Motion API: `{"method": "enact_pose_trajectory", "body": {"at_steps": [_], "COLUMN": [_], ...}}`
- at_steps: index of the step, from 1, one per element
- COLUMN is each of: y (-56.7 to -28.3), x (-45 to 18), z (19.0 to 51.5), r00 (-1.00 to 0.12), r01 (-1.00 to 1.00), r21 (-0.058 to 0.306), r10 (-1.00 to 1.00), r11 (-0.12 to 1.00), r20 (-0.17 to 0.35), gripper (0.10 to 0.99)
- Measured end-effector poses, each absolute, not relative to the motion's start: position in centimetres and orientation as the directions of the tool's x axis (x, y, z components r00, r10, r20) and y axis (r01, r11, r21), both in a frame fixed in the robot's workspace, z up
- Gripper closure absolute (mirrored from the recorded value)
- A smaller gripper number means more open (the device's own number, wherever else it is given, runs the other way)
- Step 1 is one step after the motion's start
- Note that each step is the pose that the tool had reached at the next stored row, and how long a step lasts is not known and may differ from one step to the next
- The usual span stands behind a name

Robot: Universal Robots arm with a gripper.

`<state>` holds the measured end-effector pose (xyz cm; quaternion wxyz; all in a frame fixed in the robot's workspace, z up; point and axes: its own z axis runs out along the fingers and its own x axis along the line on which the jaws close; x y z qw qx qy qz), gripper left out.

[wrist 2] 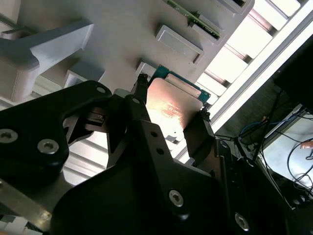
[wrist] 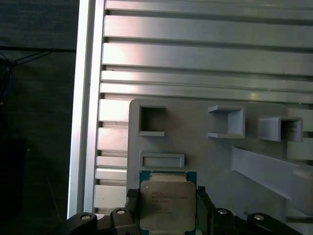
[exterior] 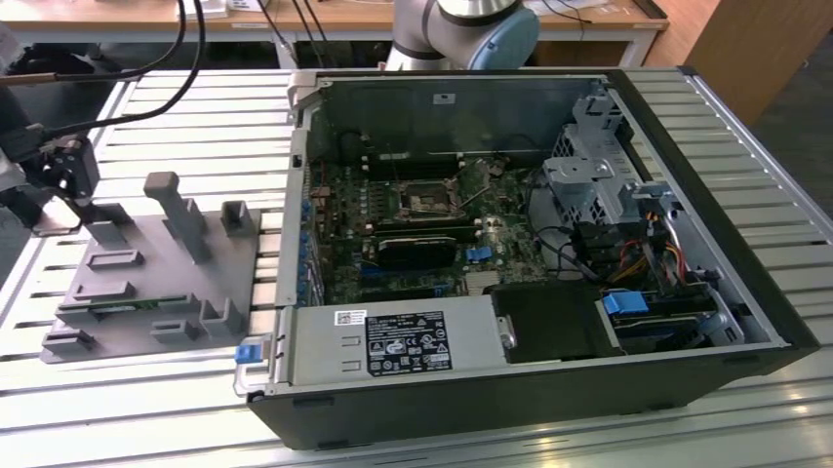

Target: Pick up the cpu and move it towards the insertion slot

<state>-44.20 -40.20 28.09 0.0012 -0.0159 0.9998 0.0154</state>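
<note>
2 dark fingers (wrist: 203,209) press opposite edges of the cpu (wrist: 167,205) in the first wrist view. The chip lies flat over the grey tray (wrist: 195,147), metal top toward the camera, near-square with no clear long axis.

Second wrist view: the gripper (wrist 2: 171,117) is closed on the chip.

Exterior view: the gripper (exterior: 59,180) is at the tray's left end. The insertion slot (exterior: 427,200) is well apart, inside the computer case (exterior: 521,400).

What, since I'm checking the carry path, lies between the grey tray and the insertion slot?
In the exterior view, the case's side wall and a strip of motherboard lie between the grey tray and the insertion slot.
</note>
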Motion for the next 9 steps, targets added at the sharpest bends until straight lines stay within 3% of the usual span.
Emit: {"method": "enact_pose_trajectory", "body": {"at_steps": [9], "y": [-40.17], "x": [-44.20], "z": [28.34], "r00": [-0.999], "r01": [-0.032], "r21": [0.031], "r10": [-0.032], "r11": [0.999], "r20": [-0.003], "gripper": [0.541]}}
